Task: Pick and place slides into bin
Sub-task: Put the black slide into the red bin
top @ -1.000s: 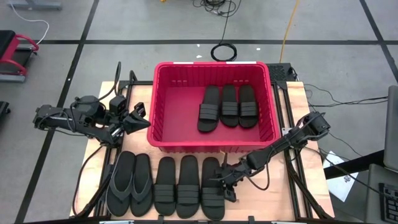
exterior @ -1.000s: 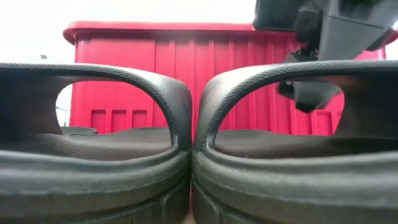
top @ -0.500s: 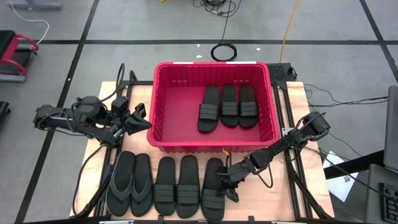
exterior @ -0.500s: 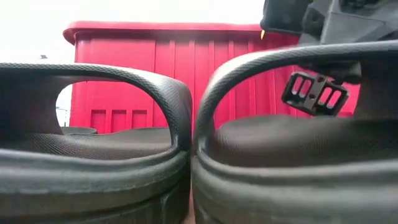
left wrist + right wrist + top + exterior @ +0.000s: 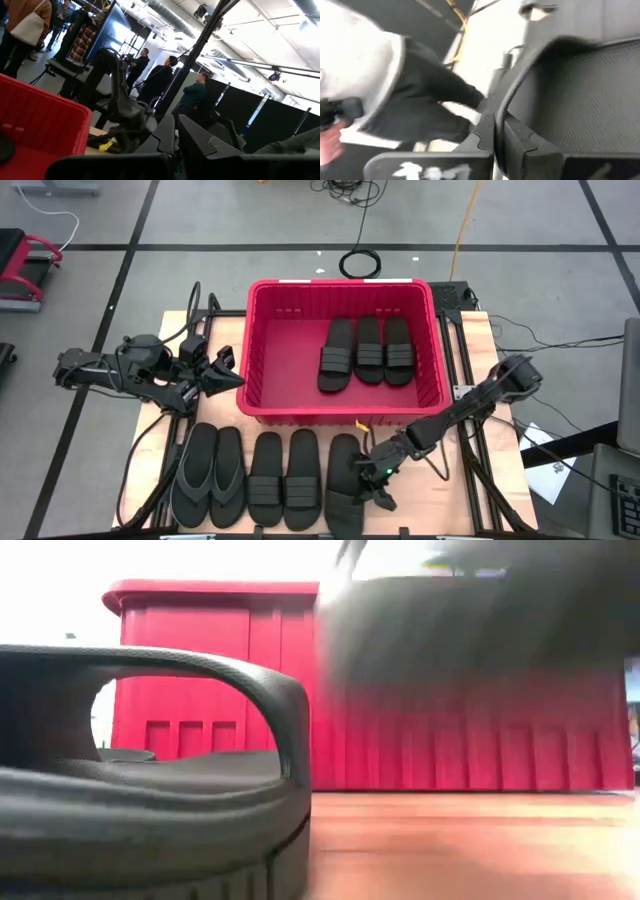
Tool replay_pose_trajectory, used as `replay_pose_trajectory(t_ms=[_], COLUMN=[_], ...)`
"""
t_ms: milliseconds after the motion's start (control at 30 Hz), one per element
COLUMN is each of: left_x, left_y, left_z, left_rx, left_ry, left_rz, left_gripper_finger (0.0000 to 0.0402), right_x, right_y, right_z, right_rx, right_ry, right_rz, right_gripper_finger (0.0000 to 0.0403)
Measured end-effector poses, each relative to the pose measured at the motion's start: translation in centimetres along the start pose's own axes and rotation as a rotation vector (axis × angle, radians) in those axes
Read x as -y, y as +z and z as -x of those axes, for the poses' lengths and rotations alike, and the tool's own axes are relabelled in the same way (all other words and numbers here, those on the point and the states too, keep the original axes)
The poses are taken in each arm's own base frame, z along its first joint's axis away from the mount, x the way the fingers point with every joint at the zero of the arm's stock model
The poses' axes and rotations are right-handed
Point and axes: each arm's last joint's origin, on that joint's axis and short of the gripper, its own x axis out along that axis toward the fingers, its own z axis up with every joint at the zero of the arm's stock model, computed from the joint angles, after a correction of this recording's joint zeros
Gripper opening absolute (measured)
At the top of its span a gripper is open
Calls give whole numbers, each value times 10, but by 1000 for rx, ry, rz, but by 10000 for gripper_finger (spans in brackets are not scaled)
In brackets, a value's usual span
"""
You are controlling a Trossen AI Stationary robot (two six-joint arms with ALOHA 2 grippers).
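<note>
On the wooden surface (image 5: 500, 480), at lower centre of the high view, the right gripper (image 5: 374, 483) had its fingers clamped on the rightmost slide (image 5: 345, 480). Three slides (image 5: 368, 352) lay in the red bin (image 5: 270, 355) above. The left gripper (image 5: 222, 370), fingers together, waited at the bin's left wall.

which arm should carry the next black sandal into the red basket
The right. Its right gripper is already shut on the rightmost black rubber sandal of the front row, lifting it. The left gripper waits beside the red plastic basket's left wall, holding nothing.
</note>
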Motion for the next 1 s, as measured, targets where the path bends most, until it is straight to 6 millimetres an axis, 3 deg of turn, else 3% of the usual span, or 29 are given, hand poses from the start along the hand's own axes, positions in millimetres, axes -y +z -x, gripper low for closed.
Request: replay_pose_trajectory(t_ms=[167,433,533,667,900,1000], left_x=[0,-2,-2,-3,-4,-5], left_y=[0,-2,-3,-2,-1,-1], left_z=[0,0,0,0,0,0], left_rx=[-3,-24,-27,-11,20,31], left_ry=[1,16,18,44,94,112], left_rz=[0,-7,-10,-18,-18,-18], left_gripper_finger=[19,19,19,19,19,19], right_x=[-36,-68,-84,-110,-148,-152], right_y=[3,7,18,44,83,93], right_z=[18,43,56,84,144,174], right_rx=[2,192,246,238,224,236], right_ry=[114,14,-138,-342,-418,-469], right_rz=[58,109,223,335,509,563], right_gripper_finger=[3,2,2,2,2,3])
